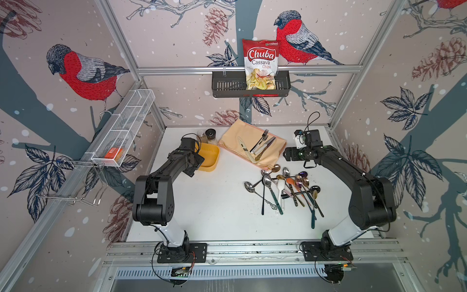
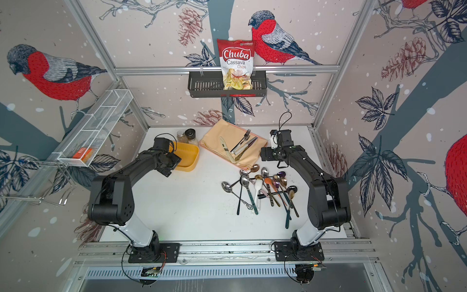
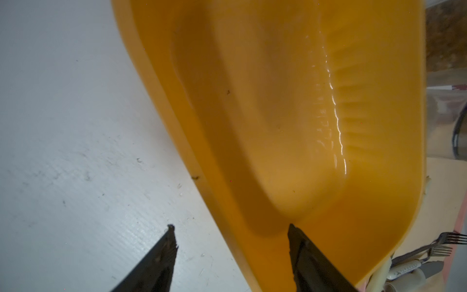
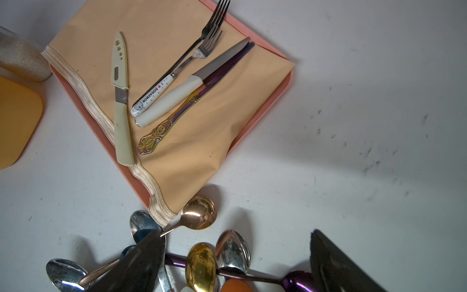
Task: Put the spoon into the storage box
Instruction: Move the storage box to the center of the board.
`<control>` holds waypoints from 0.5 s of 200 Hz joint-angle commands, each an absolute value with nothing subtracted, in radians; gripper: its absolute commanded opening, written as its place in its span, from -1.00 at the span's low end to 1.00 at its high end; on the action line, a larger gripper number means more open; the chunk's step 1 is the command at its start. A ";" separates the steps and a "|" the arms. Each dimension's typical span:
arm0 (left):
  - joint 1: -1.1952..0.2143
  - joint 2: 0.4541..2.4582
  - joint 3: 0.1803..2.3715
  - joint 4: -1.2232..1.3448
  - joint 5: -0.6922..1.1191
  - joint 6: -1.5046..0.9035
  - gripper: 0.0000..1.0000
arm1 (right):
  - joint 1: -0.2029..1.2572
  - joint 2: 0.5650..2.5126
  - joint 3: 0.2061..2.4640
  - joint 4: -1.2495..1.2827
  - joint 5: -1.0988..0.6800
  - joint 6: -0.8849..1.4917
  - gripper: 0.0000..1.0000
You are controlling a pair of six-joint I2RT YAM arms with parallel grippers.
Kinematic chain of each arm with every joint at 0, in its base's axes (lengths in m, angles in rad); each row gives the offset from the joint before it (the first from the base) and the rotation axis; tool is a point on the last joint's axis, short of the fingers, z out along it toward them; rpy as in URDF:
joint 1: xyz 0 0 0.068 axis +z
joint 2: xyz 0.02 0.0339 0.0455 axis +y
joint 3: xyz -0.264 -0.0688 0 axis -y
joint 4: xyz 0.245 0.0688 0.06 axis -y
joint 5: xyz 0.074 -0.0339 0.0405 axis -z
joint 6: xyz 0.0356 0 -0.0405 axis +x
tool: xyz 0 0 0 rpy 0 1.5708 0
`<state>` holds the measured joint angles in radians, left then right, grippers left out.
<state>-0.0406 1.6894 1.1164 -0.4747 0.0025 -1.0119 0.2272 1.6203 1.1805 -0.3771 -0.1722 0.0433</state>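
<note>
The yellow storage box (image 1: pixel 211 155) (image 2: pixel 189 158) sits at the table's back left, and in the left wrist view its inside (image 3: pixel 278 113) holds nothing. My left gripper (image 3: pixel 231 225) is open and straddles the box's near rim, one finger over the table and one inside the box. Several spoons (image 1: pixel 285 187) (image 2: pixel 265 187) lie heaped on the table's right side. My right gripper (image 4: pixel 235 233) (image 1: pixel 288 154) hangs open above the heap's far end, over a gold spoon (image 4: pixel 201 268) and a silver spoon (image 4: pixel 233 249), holding nothing.
A pink tray (image 4: pixel 260 111) under a peach cloth (image 1: pixel 237 136) carries knives and forks at the back centre. Two spice jars (image 1: pixel 211 135) stand behind the box. A black slotted basket (image 1: pixel 227 86) with a chips bag hangs on the back wall. A white mesh basket (image 1: pixel 123 129) hangs at the left.
</note>
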 commanded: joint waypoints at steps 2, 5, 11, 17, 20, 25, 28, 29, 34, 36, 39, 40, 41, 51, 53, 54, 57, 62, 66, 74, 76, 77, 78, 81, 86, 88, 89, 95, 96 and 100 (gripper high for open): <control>-0.039 1.684 1.086 -0.471 0.037 -0.978 0.30 | 0.230 1.617 1.178 -0.385 -0.184 0.029 0.82; -0.039 1.680 1.079 -0.466 0.041 -0.978 0.28 | 0.232 1.618 1.178 -0.385 -0.184 0.029 0.82; -0.040 1.673 1.061 -0.456 0.044 -0.977 0.22 | 0.233 1.619 1.178 -0.387 -0.185 0.030 0.81; -0.040 1.668 1.048 -0.449 0.046 -0.979 0.18 | 0.235 1.624 1.179 -0.387 -0.187 0.030 0.81; -0.039 1.665 1.042 -0.446 0.047 -0.979 0.13 | 0.236 1.624 1.180 -0.388 -0.187 0.031 0.80; -0.040 1.664 1.035 -0.444 0.050 -0.978 0.08 | 0.239 1.628 1.181 -0.391 -0.187 0.031 0.79; -0.039 1.662 1.031 -0.443 0.050 -0.975 0.05 | 0.240 1.630 1.184 -0.393 -0.188 0.031 0.78; -0.040 1.662 1.031 -0.444 0.051 -0.974 0.04 | 0.241 1.630 1.185 -0.395 -0.187 0.030 0.78; -0.040 1.661 1.027 -0.446 0.052 -0.971 0.01 | 0.245 1.636 1.189 -0.399 -0.187 0.028 0.77; -0.040 1.661 1.025 -0.446 0.053 -0.969 -0.02 | 0.246 1.637 1.190 -0.402 -0.186 0.028 0.77; -0.040 1.660 1.024 -0.448 0.054 -0.966 -0.03 | 0.248 1.639 1.193 -0.405 -0.186 0.028 0.76; -0.041 1.659 1.024 -0.448 0.055 -0.964 -0.04 | 0.249 1.639 1.194 -0.406 -0.186 0.027 0.76; -0.041 1.659 1.023 -0.448 0.055 -0.963 -0.05 | 0.250 1.640 1.194 -0.407 -0.185 0.026 0.76; -0.040 1.650 1.017 -0.457 0.054 -0.949 -0.10 | 0.257 1.646 1.203 -0.418 -0.183 0.023 0.76; -0.040 1.646 1.016 -0.459 0.055 -0.947 -0.11 | 0.259 1.645 1.204 -0.419 -0.181 0.022 0.75; -0.040 1.645 1.015 -0.460 0.053 -0.946 -0.11 | 0.260 1.646 1.204 -0.421 -0.180 0.022 0.75; -0.040 1.642 1.012 -0.461 0.052 -0.943 -0.13 | 0.262 1.647 1.206 -0.422 -0.180 0.020 0.75; -0.040 1.634 1.007 -0.464 0.051 -0.938 -0.17 | 0.265 1.648 1.207 -0.425 -0.178 0.019 0.75; -0.040 1.628 1.004 -0.467 0.051 -0.932 -0.19 | 0.268 1.649 1.209 -0.427 -0.177 0.018 0.75; -0.040 1.616 1.003 -0.475 0.051 -0.923 -0.24 | 0.273 1.649 1.210 -0.431 -0.177 0.017 0.75; -0.040 1.614 1.003 -0.478 0.051 -0.923 -0.26 | 0.275 1.649 1.210 -0.430 -0.176 0.016 0.75; -0.041 1.612 1.003 -0.479 0.051 -0.921 -0.26 | 0.276 1.650 1.210 -0.431 -0.177 0.016 0.75; -0.041 1.611 1.003 -0.480 0.051 -0.920 -0.27 | 0.276 1.650 1.210 -0.432 -0.178 0.016 0.75; -0.040 1.606 0.992 -0.484 0.053 -0.915 -0.30 | 0.278 1.650 1.210 -0.432 -0.176 0.015 0.74; -0.040 1.600 0.979 -0.489 0.056 -0.905 -0.34 | 0.282 1.651 1.210 -0.435 -0.175 0.016 0.73; -0.040 1.598 0.977 -0.491 0.057 -0.902 -0.35 | 0.283 1.651 1.210 -0.436 -0.175 0.014 0.73; -0.040 1.596 0.977 -0.492 0.057 -0.900 -0.35 | 0.283 1.651 1.210 -0.437 -0.176 0.014 0.73; -0.040 1.588 0.972 -0.502 0.062 -0.890 -0.42 | 0.288 1.652 1.212 -0.441 -0.174 0.014 0.73; -0.040 1.587 0.971 -0.503 0.062 -0.888 -0.44 | 0.289 1.652 1.212 -0.441 -0.173 0.013 0.73; -0.040 1.583 0.969 -0.510 0.065 -0.879 -0.47 | 0.291 1.653 1.213 -0.443 -0.172 0.012 0.72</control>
<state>-0.0406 1.6081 0.9874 -0.4553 0.0521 -0.9386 0.2779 1.6485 1.2034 -0.4141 -0.1749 0.0257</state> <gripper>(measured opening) 0.311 0.868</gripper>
